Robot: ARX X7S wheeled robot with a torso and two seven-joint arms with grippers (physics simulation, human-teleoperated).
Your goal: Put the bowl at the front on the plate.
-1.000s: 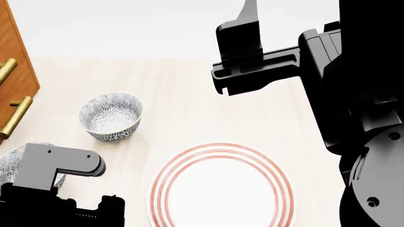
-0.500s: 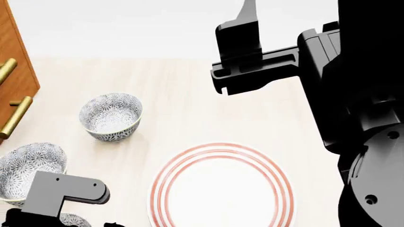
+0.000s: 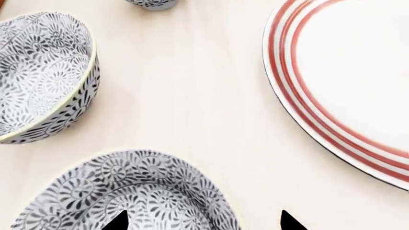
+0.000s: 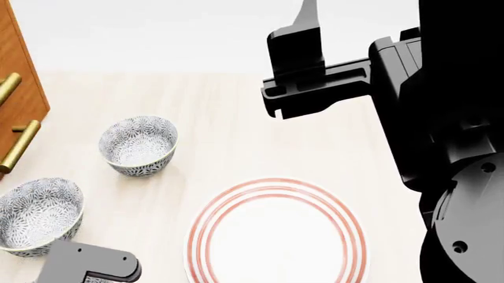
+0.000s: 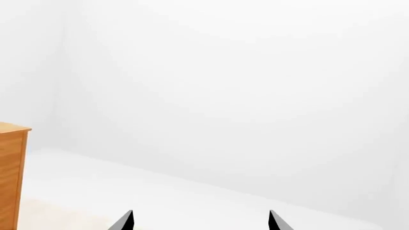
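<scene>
Bowl (image 3: 128, 191) at the front is seen directly beneath the left tool (image 3: 203, 221), whose tips are spread, one over its patterned inside and one outside the rim. It rests on the bench (image 3: 191, 96), near the plate (image 3: 357, 86). The right tool (image 5: 200, 221) is held spread, high above.

Blank white wall, a wooden cabinet (image 5: 11, 175) edge — gripper (image 5: 200, 221) parted.
</scene>
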